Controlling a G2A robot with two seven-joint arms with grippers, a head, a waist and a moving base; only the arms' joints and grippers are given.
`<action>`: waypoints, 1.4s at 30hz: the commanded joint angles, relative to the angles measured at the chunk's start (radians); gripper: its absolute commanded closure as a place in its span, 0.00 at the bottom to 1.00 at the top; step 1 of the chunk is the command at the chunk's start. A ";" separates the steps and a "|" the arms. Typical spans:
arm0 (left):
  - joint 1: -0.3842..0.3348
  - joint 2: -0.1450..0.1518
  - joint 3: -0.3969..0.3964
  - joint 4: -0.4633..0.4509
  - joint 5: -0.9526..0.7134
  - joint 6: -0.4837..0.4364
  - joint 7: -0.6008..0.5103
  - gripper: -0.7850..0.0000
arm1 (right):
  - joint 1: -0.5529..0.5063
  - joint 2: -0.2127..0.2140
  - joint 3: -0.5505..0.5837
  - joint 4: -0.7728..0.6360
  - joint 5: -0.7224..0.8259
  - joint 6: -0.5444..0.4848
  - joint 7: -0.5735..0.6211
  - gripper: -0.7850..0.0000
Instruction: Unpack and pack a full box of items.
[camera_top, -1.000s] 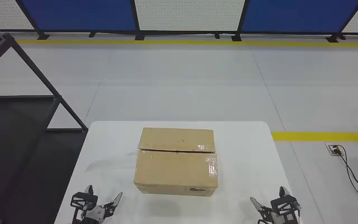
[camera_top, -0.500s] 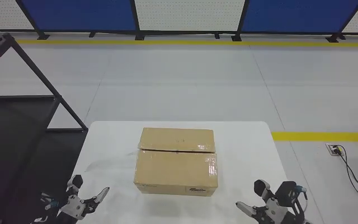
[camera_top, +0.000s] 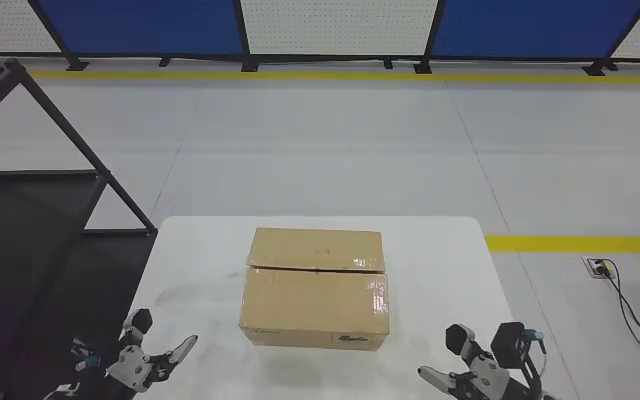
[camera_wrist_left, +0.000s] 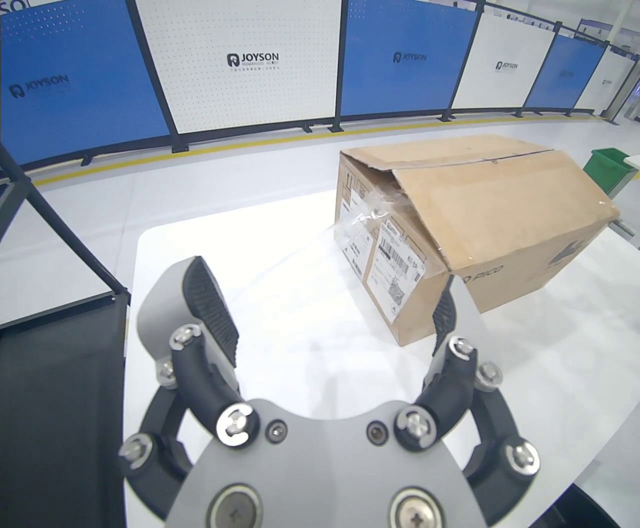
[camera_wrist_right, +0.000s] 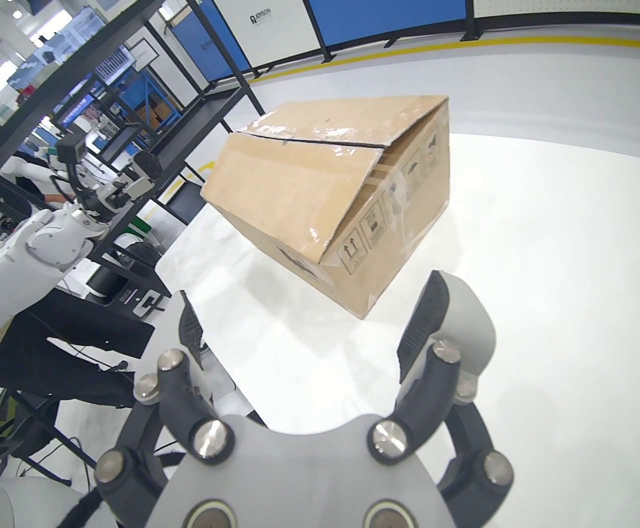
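Box (camera_top: 314, 300) sits square in the middle of the table (camera_top: 440, 250), exactly where it was a second ago; top flaps down, meeting along a seam (camera_top: 316, 270) that runs the long way. From the left wrist the near flap (camera_wrist_left: 495, 210) rides a touch proud at the end, and a bit of clear plastic (camera_wrist_left: 367, 212) pokes out there; so the lid looks loose rather than sealed, I'd say. Nothing unpacked yet; we're at the very start.

Now the arms. A second ago both grippers sat at the near edge pointing forward; since then each has risen and turned in toward the box, and over the last half-second they've barely shifted. Left gripper (camera_top: 163, 335) hangs at the near left corner, jaws spread wide and holding nothing, well apart from the box; its own camera looks straight at the box's left end (camera_wrist_left: 325, 285). Right gripper (camera_top: 443, 357) mirrors it at the near right corner, jaws likewise spread and bare, aimed at the other end (camera_wrist_right: 310, 300).

That reads as a line-up for the flaps; next comes closing the distance and lifting the near flap. A black rack (camera_top: 60, 200) stands off the table's left side.
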 joint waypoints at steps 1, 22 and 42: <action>-0.033 0.001 0.007 -0.004 -0.051 0.012 -0.050 0.00 | 0.025 0.002 -0.019 0.012 0.115 -0.004 0.023 0.00; -0.324 0.049 -0.022 0.077 -0.593 0.034 -0.721 0.00 | 0.514 0.019 -0.210 0.318 0.549 0.260 0.335 0.00; -0.474 0.063 0.088 0.193 -0.825 0.169 -0.922 0.00 | 0.617 0.011 -0.312 0.504 0.543 0.233 0.320 0.00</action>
